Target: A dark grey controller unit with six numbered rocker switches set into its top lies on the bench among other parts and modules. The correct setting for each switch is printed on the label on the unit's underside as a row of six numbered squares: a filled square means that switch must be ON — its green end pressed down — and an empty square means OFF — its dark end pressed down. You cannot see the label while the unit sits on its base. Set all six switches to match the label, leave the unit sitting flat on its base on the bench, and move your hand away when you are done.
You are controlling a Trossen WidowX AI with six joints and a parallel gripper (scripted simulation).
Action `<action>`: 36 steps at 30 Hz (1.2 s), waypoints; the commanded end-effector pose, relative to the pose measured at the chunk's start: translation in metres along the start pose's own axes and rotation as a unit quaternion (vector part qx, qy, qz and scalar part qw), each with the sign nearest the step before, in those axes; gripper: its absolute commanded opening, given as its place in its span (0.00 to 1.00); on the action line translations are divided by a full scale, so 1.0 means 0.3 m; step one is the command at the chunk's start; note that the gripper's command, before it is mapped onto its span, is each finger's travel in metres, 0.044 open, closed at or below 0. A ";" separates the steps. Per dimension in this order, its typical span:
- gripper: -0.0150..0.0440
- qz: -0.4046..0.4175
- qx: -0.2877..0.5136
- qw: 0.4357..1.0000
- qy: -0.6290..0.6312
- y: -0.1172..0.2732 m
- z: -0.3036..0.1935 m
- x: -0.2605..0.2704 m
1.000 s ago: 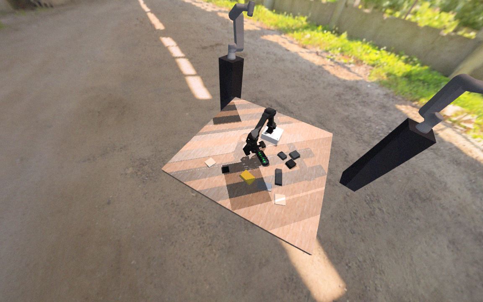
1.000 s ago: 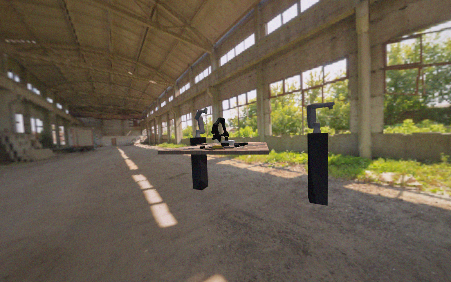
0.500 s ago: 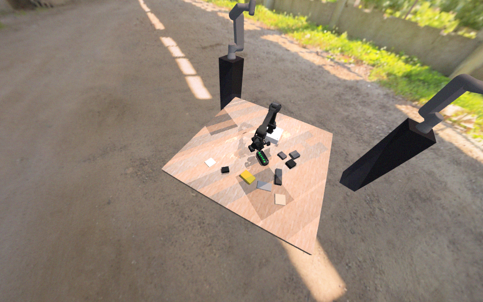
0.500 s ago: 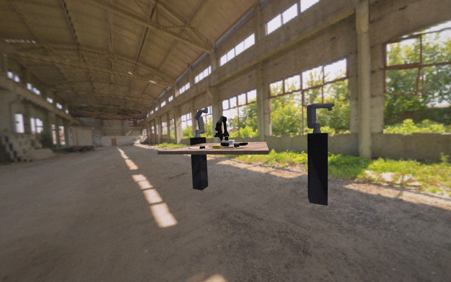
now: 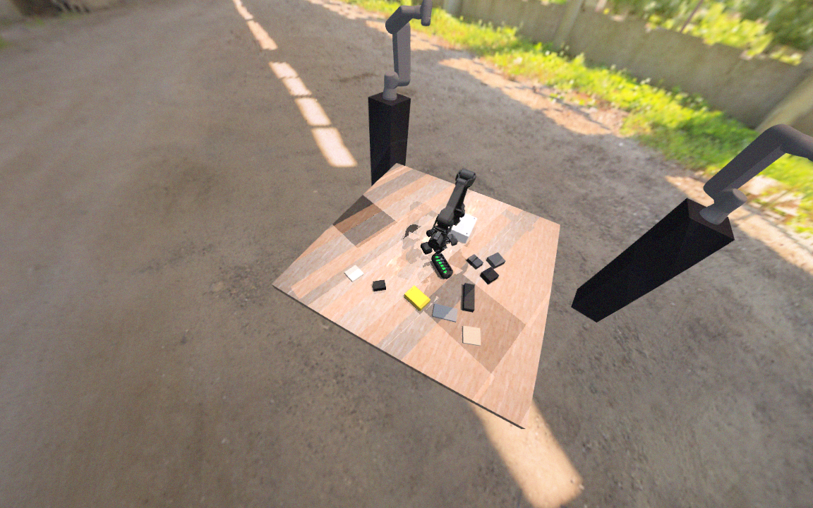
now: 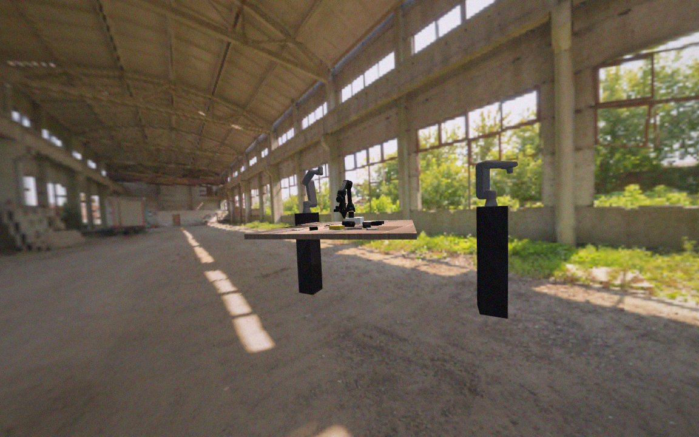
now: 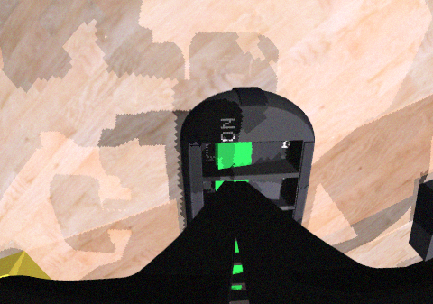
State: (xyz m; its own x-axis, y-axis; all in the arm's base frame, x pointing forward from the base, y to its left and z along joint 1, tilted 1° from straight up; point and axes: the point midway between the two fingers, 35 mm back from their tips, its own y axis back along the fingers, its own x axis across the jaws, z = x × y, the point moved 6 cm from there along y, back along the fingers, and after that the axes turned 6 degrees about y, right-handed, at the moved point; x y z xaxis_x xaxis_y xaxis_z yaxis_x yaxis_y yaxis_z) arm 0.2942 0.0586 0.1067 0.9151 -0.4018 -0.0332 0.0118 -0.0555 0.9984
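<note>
The dark grey controller unit (image 5: 440, 268) (image 6: 348, 223) (image 7: 281, 121) sits on its base on the bench (image 5: 321, 296), switches up. In the wrist view its rounded end with the ON mark points up the picture. The end switch (image 7: 234, 154) shows its green end on the ON side; which end is pressed is not clear. My gripper (image 7: 234, 191) (image 5: 438, 250) is shut and empty, with its tips over the second switch from that end. Whether they touch is not clear. The fingers hide most other switches, with slivers of green between them. The underside label is hidden.
A yellow block (image 5: 416, 297) (image 7: 20, 266), a grey plate (image 5: 444, 312) and a long dark block (image 5: 468, 296) lie beyond the unit. Small dark modules (image 5: 473, 260) (image 5: 495, 259) (image 5: 489, 275) lie to its right. A white box (image 5: 466, 226) stands by the arm's base.
</note>
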 end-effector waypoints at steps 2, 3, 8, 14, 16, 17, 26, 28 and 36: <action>0.25 0.008 -0.004 1.000 0.001 -0.026 -0.002 -0.006; 0.25 0.009 -0.004 1.000 0.001 -0.031 -0.003 -0.007; 0.25 0.016 -0.007 1.000 0.002 -0.058 -0.004 -0.010; 0.25 0.023 -0.011 1.000 0.004 -0.089 -0.004 -0.016; 0.25 0.025 -0.011 1.000 0.004 -0.096 -0.004 -0.017; 0.25 0.025 -0.011 1.000 0.004 -0.096 -0.004 -0.017; 0.25 0.025 -0.011 1.000 0.004 -0.119 -0.003 -0.017; 0.25 0.025 -0.011 1.000 0.004 -0.119 -0.003 -0.017; 0.25 0.025 -0.011 1.000 0.004 -0.119 -0.003 -0.017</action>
State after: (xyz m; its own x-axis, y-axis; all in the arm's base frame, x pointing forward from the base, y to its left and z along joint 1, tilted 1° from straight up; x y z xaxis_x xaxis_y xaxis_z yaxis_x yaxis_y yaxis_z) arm 0.2899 0.0635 0.0722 0.9194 -0.3929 0.0182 -0.0270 -0.0170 0.9995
